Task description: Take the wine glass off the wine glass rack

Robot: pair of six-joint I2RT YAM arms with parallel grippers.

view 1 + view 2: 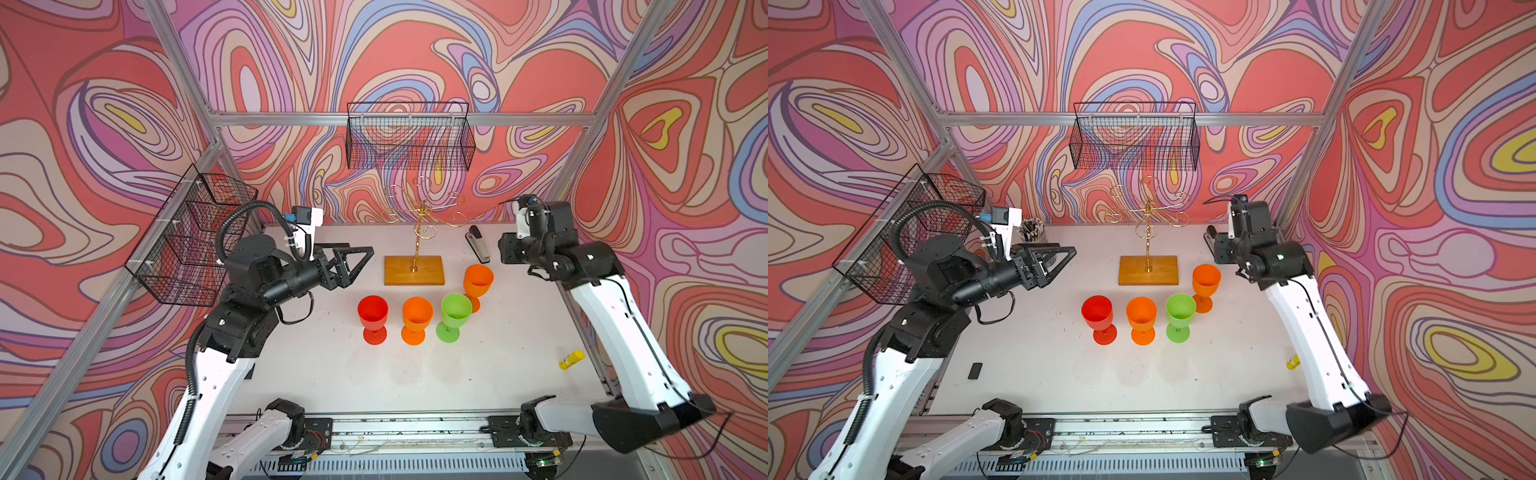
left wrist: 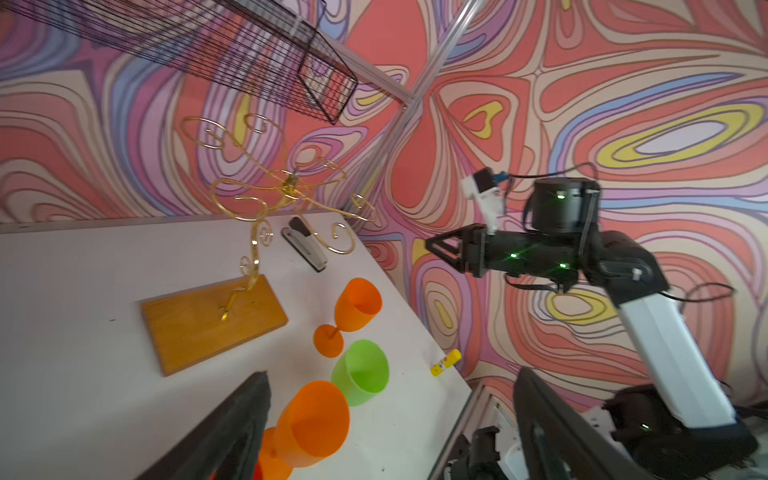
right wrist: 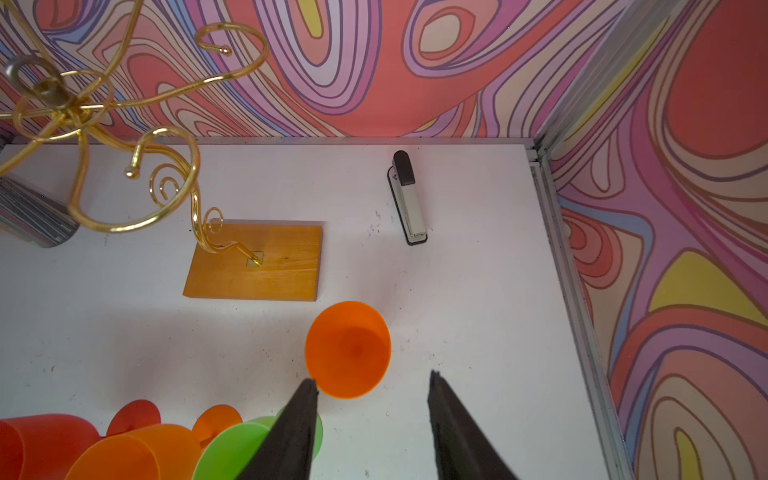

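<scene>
White worktop (image 1: 415, 386) under swirled walls carries everything. Our right fingers (image 3: 457, 436) stand spread with only bare worktop between them, well above the orange wine glass (image 3: 349, 349). Neither tip brushes its rim. Our left fingers (image 2: 232, 436) gape wide and empty near the left edge.

Every hook of the wine glass rack (image 1: 399, 274), by the back edge, is bare. The glasses stand upright before its base, so we judge the task finished.

The right wrist view crops the green glass (image 1: 456, 309), its orange neighbour (image 1: 417, 313) and the red glass (image 1: 372, 312). A stapler (image 1: 478, 247) lies beside the rack.
</scene>
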